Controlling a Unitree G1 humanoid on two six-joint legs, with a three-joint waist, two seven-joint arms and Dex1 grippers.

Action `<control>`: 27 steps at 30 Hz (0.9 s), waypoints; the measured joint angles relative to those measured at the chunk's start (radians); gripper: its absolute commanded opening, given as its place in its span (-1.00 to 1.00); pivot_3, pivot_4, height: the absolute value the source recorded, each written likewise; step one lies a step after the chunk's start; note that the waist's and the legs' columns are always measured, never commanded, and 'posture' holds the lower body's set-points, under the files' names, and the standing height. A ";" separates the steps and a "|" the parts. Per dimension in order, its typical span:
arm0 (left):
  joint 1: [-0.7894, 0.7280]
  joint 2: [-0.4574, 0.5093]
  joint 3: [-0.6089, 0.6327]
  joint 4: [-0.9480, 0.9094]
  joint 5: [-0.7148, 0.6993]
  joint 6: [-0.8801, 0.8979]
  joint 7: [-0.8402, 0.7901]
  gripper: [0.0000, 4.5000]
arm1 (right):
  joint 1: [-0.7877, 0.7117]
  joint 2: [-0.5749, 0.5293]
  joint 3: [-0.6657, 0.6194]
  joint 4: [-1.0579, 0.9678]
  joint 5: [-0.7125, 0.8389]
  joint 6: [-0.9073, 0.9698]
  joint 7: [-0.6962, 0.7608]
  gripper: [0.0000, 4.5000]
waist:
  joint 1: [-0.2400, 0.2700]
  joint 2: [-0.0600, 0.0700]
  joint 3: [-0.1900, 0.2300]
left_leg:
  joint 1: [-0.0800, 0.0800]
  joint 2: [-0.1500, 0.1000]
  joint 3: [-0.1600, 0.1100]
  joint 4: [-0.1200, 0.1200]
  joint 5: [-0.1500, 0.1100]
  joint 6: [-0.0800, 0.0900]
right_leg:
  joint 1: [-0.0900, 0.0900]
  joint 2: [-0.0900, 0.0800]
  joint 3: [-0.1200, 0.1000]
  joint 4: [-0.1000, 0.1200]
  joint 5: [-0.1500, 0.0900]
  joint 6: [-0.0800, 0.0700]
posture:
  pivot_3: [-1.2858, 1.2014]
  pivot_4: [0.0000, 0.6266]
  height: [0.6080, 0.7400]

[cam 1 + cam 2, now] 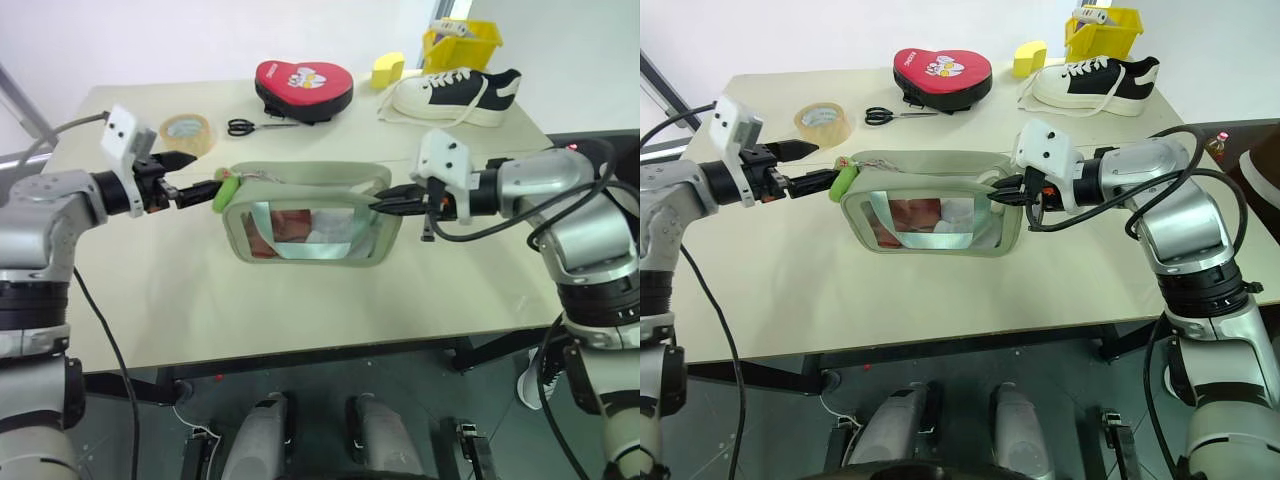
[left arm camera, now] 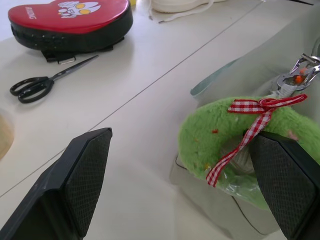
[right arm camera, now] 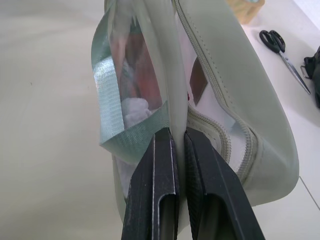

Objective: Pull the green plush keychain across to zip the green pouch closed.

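The green pouch [image 1: 300,173] stands on its long edge mid-table, clear window toward me and the zip along its top. The green plush keychain [image 1: 228,192], fuzzy lime with a red checked ribbon, hangs at the pouch's left end. My left gripper [image 1: 204,172] is open right beside it. In the left wrist view the keychain [image 2: 220,130] sits beyond the wide-apart fingers of the left gripper [image 2: 180,137], partly behind the right-hand one. My right gripper [image 1: 380,203] is shut on the pouch's right end. The right wrist view has the gripper [image 3: 179,131] pinching the pouch's edge [image 3: 215,65].
At the back of the table lie a red heart-shaped case [image 1: 303,88], black scissors [image 1: 250,126], a tape roll [image 1: 187,132], a yellow block [image 1: 388,69], a black-and-white shoe [image 1: 455,95] and a yellow bin [image 1: 462,42]. The table's front edge [image 1: 300,352] is near.
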 measured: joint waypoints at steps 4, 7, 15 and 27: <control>-0.002 -0.012 -0.011 0.013 0.013 -0.017 -0.021 0.77 | 0.006 -0.001 0.000 -0.013 0.000 -0.001 -0.003 -1.00 | -0.004 0.000 0.000 | 0.000 0.000 0.000 0.000 0.000 0.000 | 0.000 0.000 0.000 0.000 0.000 0.000 | 0.03 -0.52 1.00; -0.003 -0.012 -0.011 0.018 0.023 -0.029 -0.041 0.15 | 0.006 -0.001 0.000 -0.013 -0.001 -0.002 -0.007 -1.00 | -0.002 0.000 0.000 | 0.000 0.000 0.000 0.000 0.000 0.000 | 0.000 0.000 0.000 0.000 0.000 0.000 | 0.03 -0.52 1.00; -0.029 -0.001 -0.010 0.038 0.030 -0.038 -0.078 -0.98 | 0.006 -0.001 0.003 -0.012 -0.003 -0.014 -0.014 -1.00 | -0.002 0.000 0.000 | 0.000 0.000 0.000 0.000 0.000 0.000 | 0.000 0.000 0.000 0.000 0.000 0.000 | 0.03 -0.52 1.00; -0.193 -0.055 -0.071 -0.032 0.007 -0.015 -0.136 -0.98 | 0.001 0.007 0.018 0.005 -0.008 -0.029 -0.031 -1.00 | -0.004 0.000 0.000 | 0.000 0.000 0.000 0.002 0.000 0.001 | 0.001 0.000 0.000 0.001 0.000 0.000 | 0.03 -0.52 1.00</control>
